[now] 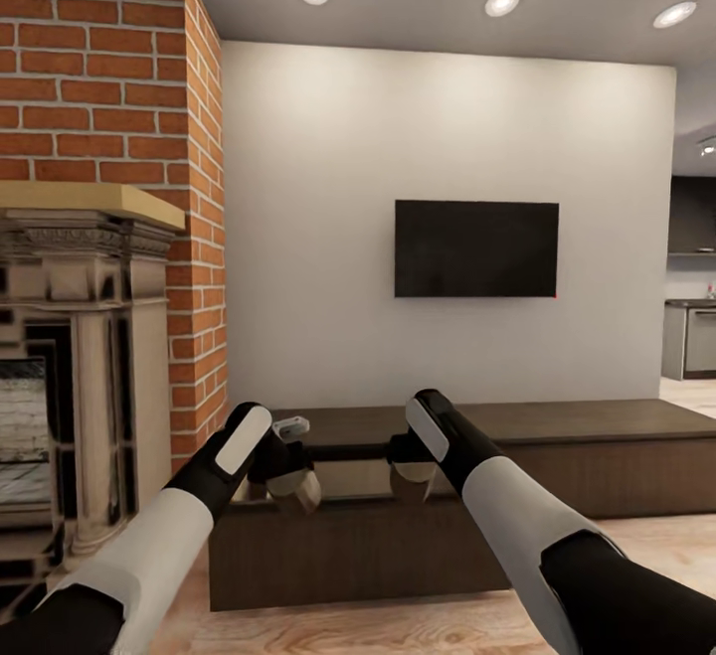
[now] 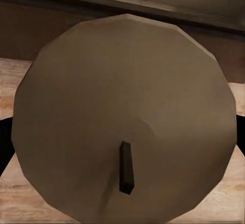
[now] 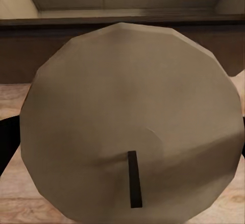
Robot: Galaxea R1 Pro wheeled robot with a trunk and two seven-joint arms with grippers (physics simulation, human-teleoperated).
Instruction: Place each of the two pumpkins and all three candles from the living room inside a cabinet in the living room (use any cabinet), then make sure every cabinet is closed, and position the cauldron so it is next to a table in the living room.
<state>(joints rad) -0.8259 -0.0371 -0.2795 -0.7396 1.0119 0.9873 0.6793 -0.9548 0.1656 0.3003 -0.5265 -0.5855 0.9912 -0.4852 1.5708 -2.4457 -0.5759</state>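
Living room, lower centre of the head view: both arms reach toward the long dark cabinet [image 1: 597,456] that runs under the wall television [image 1: 475,248]. The left claw [image 1: 288,471] is clamped on a candle [image 1: 298,486], and the right claw [image 1: 410,466] is clamped on a second candle [image 1: 413,484]. Both candles hang just short of the cabinet's front edge, above the wooden floor [image 1: 398,625].

Seen from the left wrist, the candle [image 2: 127,112] is a broad, tan, faceted disc with a short dark wick [image 2: 126,167] off-centre. The second candle [image 3: 130,117] looks much the same from the right wrist, with its own wick [image 3: 134,179].

By their look these are light, stiff pieces, probably smooth-sided and apt to slip or twist in a loose pinch. The round side wall, held across its widest part, seems the sound place to take hold. The wick should be left alone.

The candles hide nearly all of each claw's fingers, leaving only dark slivers at the candles' flanks, so the exact contact cannot be made out. A paler recess shows in the cabinet between the two claws, which suggests an open compartment, though its door and depth are unclear. At the left of the head view the fireplace [image 1: 89,357] is cut off by the frame.
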